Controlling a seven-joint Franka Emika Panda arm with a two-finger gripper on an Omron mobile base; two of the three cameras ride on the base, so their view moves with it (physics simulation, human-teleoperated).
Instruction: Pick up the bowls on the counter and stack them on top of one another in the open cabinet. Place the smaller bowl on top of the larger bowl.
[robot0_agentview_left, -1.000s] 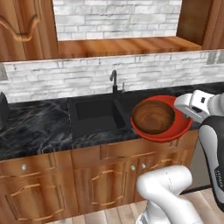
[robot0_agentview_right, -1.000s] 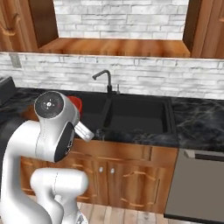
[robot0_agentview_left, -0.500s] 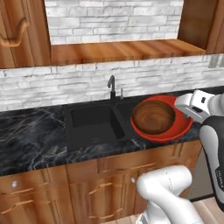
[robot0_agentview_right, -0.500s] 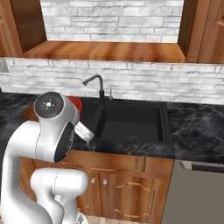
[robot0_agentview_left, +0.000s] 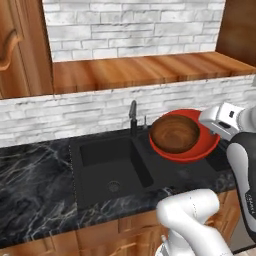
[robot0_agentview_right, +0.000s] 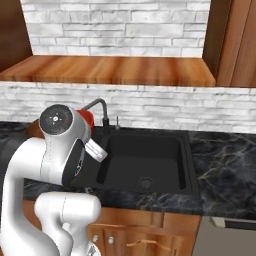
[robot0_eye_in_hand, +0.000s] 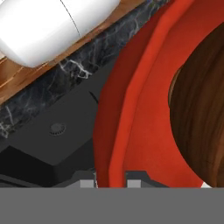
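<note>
The wide glossy red bowl (robot0_agentview_left: 184, 149) carries the smaller dark brown wood-grained bowl (robot0_agentview_left: 174, 134) nested inside it; both hang tilted above the right side of the black sink (robot0_agentview_left: 111, 165), level with the faucet (robot0_agentview_left: 133, 118); the jaws pinch the red bowl's rim (robot0_eye_in_hand: 114, 131), closed on it; the open cabinet (robot0_agentview_left: 145, 67), brown wood floor and white brick back, lies bare above; black marble counter (robot0_agentview_left: 35, 190) spreads left.

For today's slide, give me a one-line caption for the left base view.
Red bowl with the brown wooden bowl nested inside, gripped at its rim above the black sink.
</note>
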